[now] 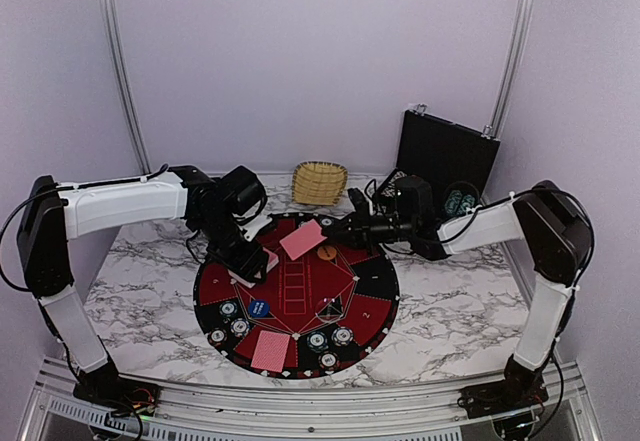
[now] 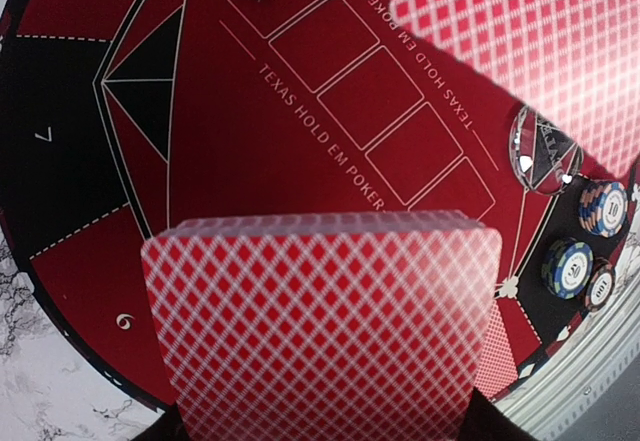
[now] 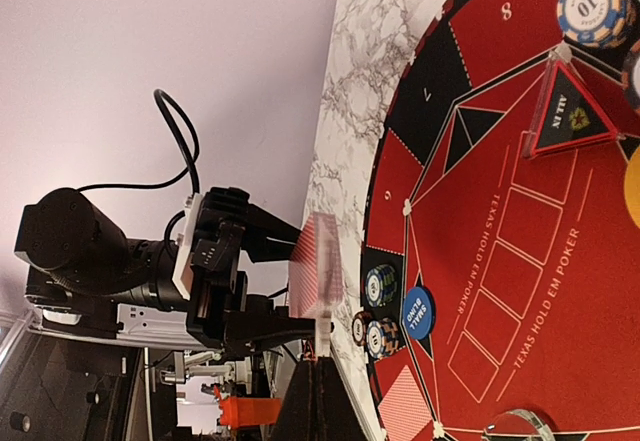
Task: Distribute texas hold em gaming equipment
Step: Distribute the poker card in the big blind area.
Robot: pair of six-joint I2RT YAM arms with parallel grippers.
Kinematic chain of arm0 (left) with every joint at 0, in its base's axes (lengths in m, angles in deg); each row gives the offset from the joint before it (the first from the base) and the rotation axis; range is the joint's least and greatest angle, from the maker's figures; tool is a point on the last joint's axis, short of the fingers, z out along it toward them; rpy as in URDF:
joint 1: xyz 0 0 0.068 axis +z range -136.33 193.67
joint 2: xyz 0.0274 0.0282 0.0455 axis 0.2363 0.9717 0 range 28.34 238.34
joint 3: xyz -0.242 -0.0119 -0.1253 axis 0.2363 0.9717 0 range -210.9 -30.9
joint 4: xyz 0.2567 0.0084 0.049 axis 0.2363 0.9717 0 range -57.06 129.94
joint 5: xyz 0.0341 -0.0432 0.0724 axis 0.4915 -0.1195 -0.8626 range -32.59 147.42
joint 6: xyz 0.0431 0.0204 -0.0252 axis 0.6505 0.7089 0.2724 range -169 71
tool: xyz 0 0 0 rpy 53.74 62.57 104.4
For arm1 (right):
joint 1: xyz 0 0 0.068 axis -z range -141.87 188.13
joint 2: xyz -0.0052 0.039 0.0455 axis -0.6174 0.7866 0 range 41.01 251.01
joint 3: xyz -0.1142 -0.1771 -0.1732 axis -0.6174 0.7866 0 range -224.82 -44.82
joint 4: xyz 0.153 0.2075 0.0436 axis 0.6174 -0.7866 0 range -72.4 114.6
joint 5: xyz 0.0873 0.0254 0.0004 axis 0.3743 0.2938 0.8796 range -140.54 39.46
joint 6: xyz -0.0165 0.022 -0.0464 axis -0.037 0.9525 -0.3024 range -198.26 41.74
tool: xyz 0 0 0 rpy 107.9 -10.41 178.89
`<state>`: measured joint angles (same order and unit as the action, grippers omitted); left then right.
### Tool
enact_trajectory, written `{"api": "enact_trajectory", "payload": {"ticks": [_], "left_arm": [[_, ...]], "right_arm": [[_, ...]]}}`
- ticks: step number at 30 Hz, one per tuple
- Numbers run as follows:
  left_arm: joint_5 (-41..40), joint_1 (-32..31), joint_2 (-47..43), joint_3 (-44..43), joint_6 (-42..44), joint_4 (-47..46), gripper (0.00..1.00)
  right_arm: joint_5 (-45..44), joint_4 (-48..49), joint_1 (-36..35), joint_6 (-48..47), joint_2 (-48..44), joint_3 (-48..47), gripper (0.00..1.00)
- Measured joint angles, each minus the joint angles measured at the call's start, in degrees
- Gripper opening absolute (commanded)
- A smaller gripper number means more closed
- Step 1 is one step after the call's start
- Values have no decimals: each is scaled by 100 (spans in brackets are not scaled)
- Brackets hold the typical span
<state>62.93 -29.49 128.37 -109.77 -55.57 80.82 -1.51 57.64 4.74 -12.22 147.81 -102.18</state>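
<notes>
My left gripper [image 1: 250, 264] is shut on a deck of red-backed playing cards [image 2: 320, 321], held over the left side of the round mat [image 1: 375, 281]; the deck hides its fingers in the left wrist view. My right gripper [image 1: 337, 231] is shut on a single red-backed card [image 1: 301, 241], held above the mat's far middle. That card [image 2: 530, 51] fills the top right of the left wrist view. On the mat lie a blue disc [image 1: 259, 309], an orange disc [image 1: 326, 252], poker chips [image 1: 317, 341] and another card [image 1: 270, 351].
A wicker basket [image 1: 320, 182] sits behind the mat, and an open black case [image 1: 445, 156] stands at the back right. A triangular all-in marker [image 1: 330, 308] stands near the mat's centre. More chips [image 1: 228, 309] sit at the mat's near-left rim.
</notes>
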Motion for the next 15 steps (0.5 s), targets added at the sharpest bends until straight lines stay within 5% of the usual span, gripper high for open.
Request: {"api": "enact_trajectory", "payload": {"ticks": [15], "left_arm": [[4,44,0,0,0,-2,56]], "right_arm": [[20,50,573,-35,-197,398,0]]}}
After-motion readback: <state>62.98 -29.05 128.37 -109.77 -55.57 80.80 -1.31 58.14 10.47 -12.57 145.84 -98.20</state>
